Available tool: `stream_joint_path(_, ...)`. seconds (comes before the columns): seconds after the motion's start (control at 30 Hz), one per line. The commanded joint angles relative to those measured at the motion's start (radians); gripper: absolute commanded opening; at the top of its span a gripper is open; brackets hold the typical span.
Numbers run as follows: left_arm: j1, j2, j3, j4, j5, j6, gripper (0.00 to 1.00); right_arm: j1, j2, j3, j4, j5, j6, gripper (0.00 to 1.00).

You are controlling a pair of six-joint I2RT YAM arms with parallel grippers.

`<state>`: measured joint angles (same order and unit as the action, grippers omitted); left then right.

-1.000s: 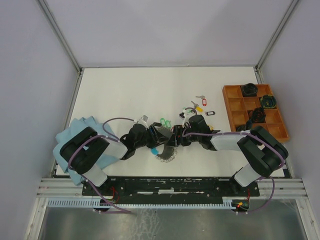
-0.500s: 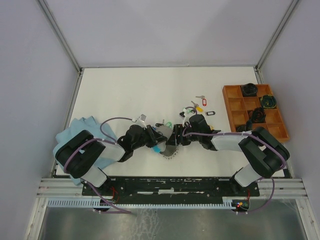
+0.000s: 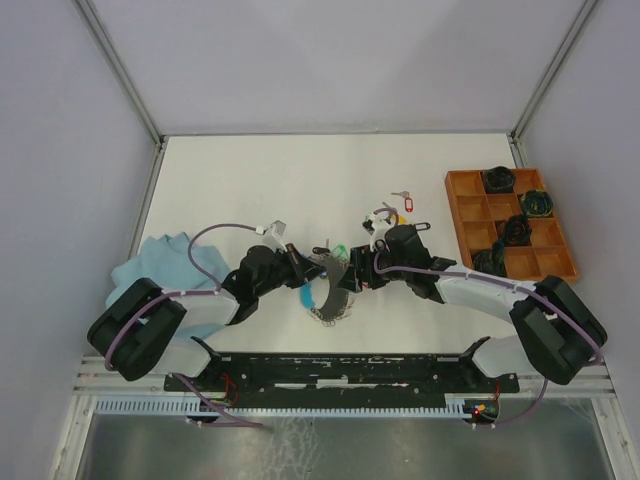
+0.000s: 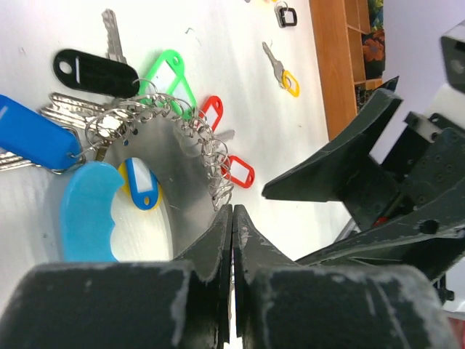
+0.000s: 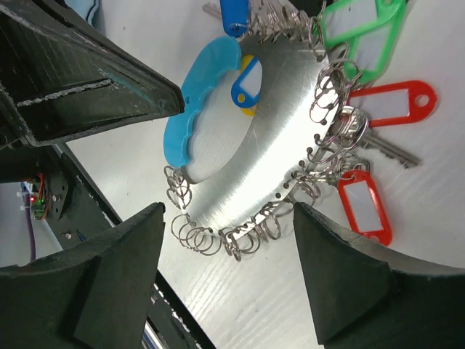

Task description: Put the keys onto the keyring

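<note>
The left fingers [image 4: 232, 218] are pressed flat together, their tips above the flat crescent-shaped brushed-metal keyring [image 4: 182, 182]. The right fingers [image 5: 227, 211] stand wide apart with nothing held, hanging over the same plate from the opposite side.

The keyring lies flat on the tabletop between the two arms, near the front edge. Small wire split rings [image 5: 218, 236] are threaded through holes along its outer curve, and a light blue scalloped plastic grip [image 5: 196, 102] joins both ends.

Silver keys with oblong plastic tags [image 5: 385, 149] crowd the ringed rim. Among them are a green tag [image 5: 363, 29], red tags [image 5: 392, 102], a blue tag [image 4: 33, 134] and a black tag [image 4: 94, 73]. A small yellow-and-blue tag [image 5: 245, 83] lies in the plate's hollow. The paper windows in the tags show plain white.

Farther back, a loose red-tagged key [image 3: 405, 207] and a black-tagged one [image 3: 420, 226] lie near an orange-brown wooden compartment tray [image 3: 452, 200] at the right. The tray holds dark green-black coiled bundles [image 3: 497, 180] in several cells. A crumpled light blue cloth [image 3: 165, 255] sits under the left arm.

The white tabletop [image 3: 250, 180] is matte with a faint grain. Pale grey walls enclose it, aluminium posts stand at the back corners, and an aluminium rail [image 3: 340, 375] runs along the front.
</note>
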<state>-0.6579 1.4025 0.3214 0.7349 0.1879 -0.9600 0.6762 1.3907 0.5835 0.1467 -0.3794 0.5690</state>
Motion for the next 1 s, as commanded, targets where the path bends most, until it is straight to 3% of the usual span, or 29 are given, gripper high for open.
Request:
stream_joint_path(0.0, 0.012, -0.066, 0.057, -0.161, -0.023, 0.158, 0.03, 0.004, -0.044, 0.056, -0.072, 0.055, -0.078, 0.8)
stream_joint_path(0.2, 0.011, -0.063, 0.088, -0.27, 0.019, 0.117, 0.41, 0.005, 0.029, 0.045, -0.037, 0.061, -0.008, 0.79)
stream_joint_path(0.33, 0.005, -0.015, 0.116, -0.284, 0.072, 0.096, 0.52, 0.005, 0.073, 0.021, 0.039, 0.048, 0.041, 0.78)
stream_joint_path(0.97, -0.012, 0.194, 0.175, -0.303, 0.107, 0.07, 0.63, 0.022, 0.206, -0.005, 0.235, -0.026, 0.145, 0.71)
